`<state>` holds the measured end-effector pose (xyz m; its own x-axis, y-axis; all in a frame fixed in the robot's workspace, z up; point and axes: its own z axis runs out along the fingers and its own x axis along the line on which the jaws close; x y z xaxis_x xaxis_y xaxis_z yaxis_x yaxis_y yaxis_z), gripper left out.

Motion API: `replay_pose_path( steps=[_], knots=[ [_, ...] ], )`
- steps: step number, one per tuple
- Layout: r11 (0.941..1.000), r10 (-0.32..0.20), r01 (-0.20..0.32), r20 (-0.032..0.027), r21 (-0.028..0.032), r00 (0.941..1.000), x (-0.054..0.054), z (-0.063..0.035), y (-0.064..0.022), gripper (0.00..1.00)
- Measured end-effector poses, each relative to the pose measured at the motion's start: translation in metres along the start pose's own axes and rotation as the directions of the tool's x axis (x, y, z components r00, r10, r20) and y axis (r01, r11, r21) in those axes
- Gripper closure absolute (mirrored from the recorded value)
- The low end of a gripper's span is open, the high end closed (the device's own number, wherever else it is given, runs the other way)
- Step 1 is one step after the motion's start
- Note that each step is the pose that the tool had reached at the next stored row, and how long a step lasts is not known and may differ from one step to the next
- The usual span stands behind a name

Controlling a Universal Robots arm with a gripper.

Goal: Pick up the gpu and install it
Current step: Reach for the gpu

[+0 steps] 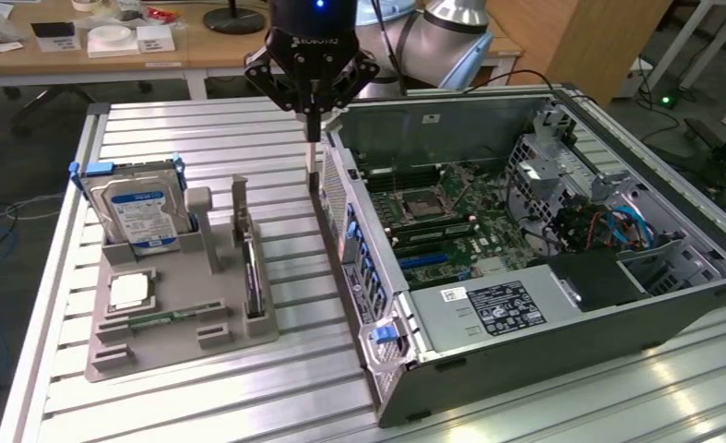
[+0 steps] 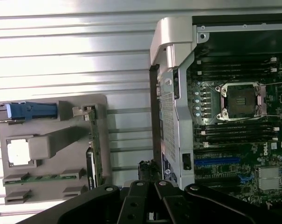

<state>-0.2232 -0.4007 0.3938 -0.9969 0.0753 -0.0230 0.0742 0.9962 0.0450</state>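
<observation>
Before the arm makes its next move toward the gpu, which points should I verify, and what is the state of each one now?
1. The gpu stands on edge in the grey holder: ok.
2. Nothing covers the gpu's upper edge: ok.
3. The gripper is above the gpu: not ok. It hangs between the holder and the computer case, close to the case wall.
4. The case is open and the motherboard is exposed: ok.
5. The blue slot on the motherboard looks free: ok.
</observation>
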Motion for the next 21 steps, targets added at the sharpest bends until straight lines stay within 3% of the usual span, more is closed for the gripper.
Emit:
replay_pose_path(
  steps=[21],
  knots=[
    [1.0, 0.0, 0.0, 0.0, 0.0, 1.0, 0.013, -0.0004, -0.0031, 0.89]
  ],
)
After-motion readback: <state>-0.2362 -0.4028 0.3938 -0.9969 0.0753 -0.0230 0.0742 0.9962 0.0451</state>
